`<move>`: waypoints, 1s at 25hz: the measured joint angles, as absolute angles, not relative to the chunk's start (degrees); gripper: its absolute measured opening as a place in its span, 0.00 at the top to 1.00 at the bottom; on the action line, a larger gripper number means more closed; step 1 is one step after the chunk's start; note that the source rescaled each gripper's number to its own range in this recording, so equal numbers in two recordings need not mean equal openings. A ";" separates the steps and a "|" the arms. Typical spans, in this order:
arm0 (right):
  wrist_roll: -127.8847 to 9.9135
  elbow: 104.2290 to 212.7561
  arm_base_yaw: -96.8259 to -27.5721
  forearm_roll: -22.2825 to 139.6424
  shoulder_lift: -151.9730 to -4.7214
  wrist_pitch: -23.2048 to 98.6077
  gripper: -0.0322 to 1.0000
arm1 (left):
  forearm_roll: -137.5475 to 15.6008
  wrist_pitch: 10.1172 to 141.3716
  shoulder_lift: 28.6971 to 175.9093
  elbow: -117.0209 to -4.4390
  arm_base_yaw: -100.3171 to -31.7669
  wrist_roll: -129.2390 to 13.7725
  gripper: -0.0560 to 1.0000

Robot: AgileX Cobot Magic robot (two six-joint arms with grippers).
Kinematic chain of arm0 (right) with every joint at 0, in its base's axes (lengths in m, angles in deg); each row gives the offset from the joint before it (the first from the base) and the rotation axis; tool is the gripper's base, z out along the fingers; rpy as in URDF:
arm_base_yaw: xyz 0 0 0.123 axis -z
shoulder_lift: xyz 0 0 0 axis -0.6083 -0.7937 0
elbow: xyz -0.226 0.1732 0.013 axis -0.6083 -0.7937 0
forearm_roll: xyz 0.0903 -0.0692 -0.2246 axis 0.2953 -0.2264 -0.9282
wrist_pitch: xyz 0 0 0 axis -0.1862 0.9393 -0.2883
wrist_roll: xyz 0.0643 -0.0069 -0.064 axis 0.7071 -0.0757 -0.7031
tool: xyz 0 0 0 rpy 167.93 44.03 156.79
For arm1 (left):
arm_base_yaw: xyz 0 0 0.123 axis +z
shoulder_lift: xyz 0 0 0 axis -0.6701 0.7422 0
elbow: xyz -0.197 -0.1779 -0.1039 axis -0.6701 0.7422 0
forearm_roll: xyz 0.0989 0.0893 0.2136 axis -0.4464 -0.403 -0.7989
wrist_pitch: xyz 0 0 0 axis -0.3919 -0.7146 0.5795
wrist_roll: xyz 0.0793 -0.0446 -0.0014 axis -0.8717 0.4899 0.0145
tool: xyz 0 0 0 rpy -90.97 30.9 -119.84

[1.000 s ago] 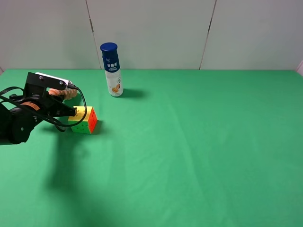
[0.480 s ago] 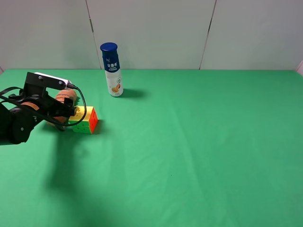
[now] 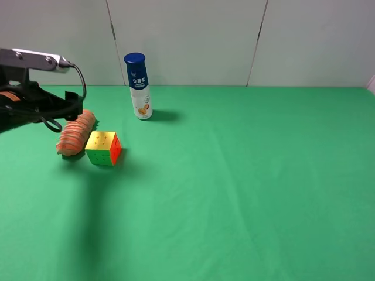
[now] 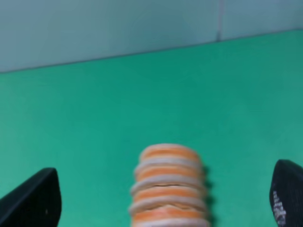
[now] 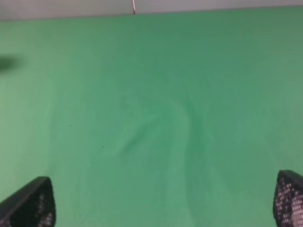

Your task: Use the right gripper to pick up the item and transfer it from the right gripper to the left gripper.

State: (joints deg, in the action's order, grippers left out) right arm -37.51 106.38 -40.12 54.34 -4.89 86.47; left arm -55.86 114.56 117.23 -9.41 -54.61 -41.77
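Green cloth (image 3: 234, 175): left claw (image 4: 165, 198) spread wide above item (image 3: 76, 133).

A lab test bench: green cloth (image 3: 246, 175), plain white panels (image 3: 187, 41).

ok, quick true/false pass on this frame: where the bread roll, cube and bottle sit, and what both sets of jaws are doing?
1. The bread roll lies on the green table. True.
2. The left gripper is shut on the roll. False: its jaws are open, one each side of the roll, touching nothing.
3. The puzzle cube sits right beside the roll. True.
4. The white bottle has tipped over. False: it stands upright near the back wall.
5. The right gripper holds the cube. False: its jaws are open over bare cloth.
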 joint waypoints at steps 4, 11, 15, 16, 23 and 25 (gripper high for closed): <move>-37.51 106.38 -40.12 54.34 -4.89 86.47 0.00 | -53.78 97.42 106.08 -11.75 -54.61 -45.13 0.02; -37.51 106.38 -40.12 54.34 -4.89 86.47 0.00 | -54.32 69.63 90.13 -18.28 -54.61 -46.29 0.02; -37.51 106.38 -40.12 54.34 -4.89 86.47 0.00 | -60.54 56.12 84.38 -22.07 -54.61 -38.39 0.02; -37.51 106.38 -40.12 54.34 -4.89 86.47 0.00 | -62.90 54.13 83.15 -22.53 -54.61 -35.24 0.02; -37.51 106.38 -40.12 54.34 -4.89 86.47 0.00 | -75.36 44.12 72.66 -22.92 -54.61 -22.38 0.04; -37.51 106.38 -40.12 54.34 -4.89 86.47 0.00 | -76.21 41.12 69.37 -22.92 -54.61 -22.03 0.04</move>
State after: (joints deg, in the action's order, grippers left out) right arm -37.51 106.38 -40.12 54.34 -4.89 86.47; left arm -76.21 41.12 69.37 -22.92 -54.61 -22.03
